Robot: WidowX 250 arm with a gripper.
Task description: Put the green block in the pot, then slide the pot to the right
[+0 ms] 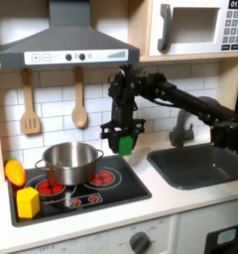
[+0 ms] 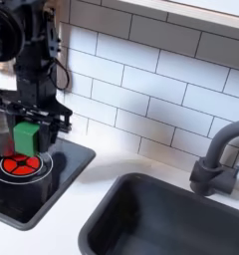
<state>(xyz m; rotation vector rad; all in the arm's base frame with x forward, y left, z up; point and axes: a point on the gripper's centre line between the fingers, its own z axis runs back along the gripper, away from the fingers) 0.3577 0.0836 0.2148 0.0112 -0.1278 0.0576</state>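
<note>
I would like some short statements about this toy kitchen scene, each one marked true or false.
1. The tool holds the green block. True.
2. The green block already lies inside the pot. False: it is in the air, at the pot's right in the first exterior view.
3. The pot stands on the stove. True.
4. The yellow block is in the sink. False: it sits at the stove's front left corner.
</note>
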